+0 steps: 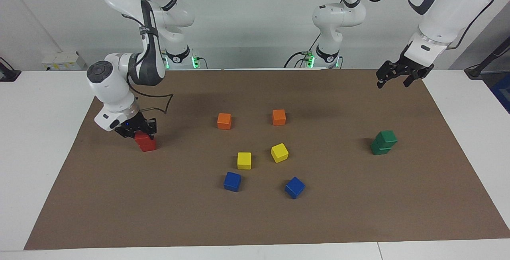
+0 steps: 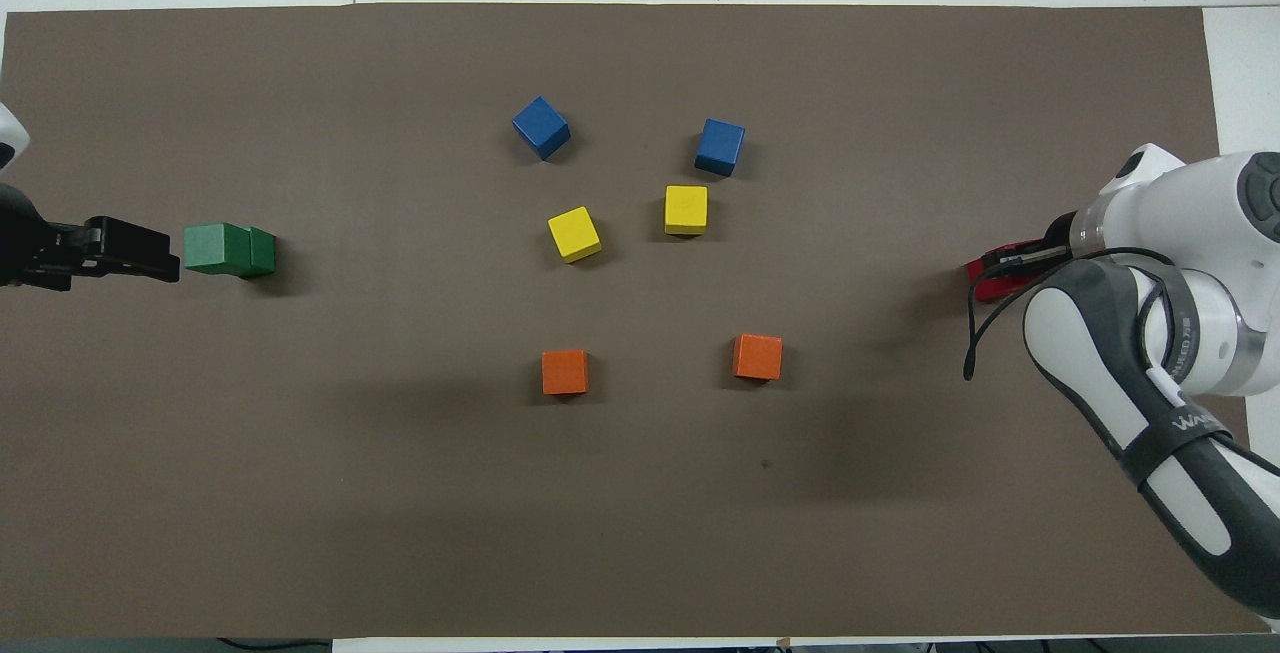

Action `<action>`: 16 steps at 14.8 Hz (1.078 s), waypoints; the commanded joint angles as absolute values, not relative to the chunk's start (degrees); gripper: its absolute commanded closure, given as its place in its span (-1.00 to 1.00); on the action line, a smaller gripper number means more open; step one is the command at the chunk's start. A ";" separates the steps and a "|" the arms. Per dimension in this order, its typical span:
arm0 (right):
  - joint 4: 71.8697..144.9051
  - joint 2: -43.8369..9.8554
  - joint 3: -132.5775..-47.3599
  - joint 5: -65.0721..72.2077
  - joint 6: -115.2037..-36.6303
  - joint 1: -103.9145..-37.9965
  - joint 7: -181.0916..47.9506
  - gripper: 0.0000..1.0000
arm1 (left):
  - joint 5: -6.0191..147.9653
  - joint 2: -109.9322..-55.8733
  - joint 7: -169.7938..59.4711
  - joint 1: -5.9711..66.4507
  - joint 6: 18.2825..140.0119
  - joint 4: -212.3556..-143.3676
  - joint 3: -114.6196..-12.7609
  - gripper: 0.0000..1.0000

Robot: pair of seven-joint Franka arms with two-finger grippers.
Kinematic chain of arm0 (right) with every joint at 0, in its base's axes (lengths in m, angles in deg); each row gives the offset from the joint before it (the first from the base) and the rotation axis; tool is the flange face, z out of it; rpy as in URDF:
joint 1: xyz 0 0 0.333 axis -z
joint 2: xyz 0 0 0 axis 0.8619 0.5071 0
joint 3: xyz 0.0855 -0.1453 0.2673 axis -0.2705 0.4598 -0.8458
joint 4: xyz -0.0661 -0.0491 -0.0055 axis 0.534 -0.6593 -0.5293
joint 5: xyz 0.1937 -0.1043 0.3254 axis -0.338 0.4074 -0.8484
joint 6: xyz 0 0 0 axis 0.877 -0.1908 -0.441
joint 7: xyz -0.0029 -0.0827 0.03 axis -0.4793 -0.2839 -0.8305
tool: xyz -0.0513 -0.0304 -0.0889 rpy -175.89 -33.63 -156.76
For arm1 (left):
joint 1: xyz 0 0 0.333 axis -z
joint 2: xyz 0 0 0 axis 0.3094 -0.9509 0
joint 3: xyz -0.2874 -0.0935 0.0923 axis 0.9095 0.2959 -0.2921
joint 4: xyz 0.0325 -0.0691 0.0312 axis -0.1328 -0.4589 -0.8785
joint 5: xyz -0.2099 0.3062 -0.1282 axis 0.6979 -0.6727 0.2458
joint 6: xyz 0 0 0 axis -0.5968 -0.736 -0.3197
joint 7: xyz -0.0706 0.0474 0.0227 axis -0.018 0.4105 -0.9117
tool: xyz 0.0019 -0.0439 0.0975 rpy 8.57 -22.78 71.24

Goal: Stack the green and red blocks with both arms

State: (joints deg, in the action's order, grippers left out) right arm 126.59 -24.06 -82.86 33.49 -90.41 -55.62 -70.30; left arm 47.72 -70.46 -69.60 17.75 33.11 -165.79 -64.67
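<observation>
— Brown mat [image 1: 255,220] on my desk. Where are the greens?
— Green stack [image 1: 383,142] sits near the left arm's edge; left gripper [image 1: 392,77] hangs above, fingers apart.
— And red?
— Right gripper [image 1: 137,129] is clamped on the upper red block [image 1: 142,137], seemingly resting on the lower red block [image 1: 148,147].

One partial marking is legible: white letters "WA", cut off by the cable, on the dark grey band of the glossy white right arm [image 2: 1180,423], lower right of overhead view. Nothing else readable.
</observation>
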 commanded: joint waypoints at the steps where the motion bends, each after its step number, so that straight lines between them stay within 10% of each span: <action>1: 127.68 -24.69 -83.12 32.66 -90.86 -54.87 -72.99 1.00 | 47.51 -69.85 -69.11 18.64 33.14 -166.22 -65.22 -1.00; 16: 127.60 -24.69 -83.12 32.66 -90.86 -54.69 -72.37 1.00 | 47.42 -69.94 -68.49 17.67 33.14 -165.87 -64.52 -1.00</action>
State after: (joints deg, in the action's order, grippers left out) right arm 126.91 -24.05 -82.70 33.49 -90.41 -55.31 -70.31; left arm 47.72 -70.45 -69.11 17.67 33.09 -165.80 -64.69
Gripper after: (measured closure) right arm 0.454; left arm 0.000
